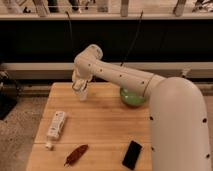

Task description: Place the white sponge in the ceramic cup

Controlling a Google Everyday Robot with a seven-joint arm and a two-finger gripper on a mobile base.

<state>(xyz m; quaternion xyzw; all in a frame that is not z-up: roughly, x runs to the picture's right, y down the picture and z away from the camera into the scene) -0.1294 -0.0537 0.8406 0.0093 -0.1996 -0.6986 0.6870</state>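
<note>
On the wooden table (107,130), a white bottle lies at the left with its small whitish cap at its near end; a reddish-brown object (76,154) and a black phone (132,154) lie along the near edge. The gripper (80,86) hangs at the far left of the table directly over the ceramic cup (82,93), hiding its rim, and whether the jaws are open or closed cannot be told. A green bowl (131,98) sits at the far right, partly behind the white arm (120,75); the contents of cup and bowl are not visible.
</note>
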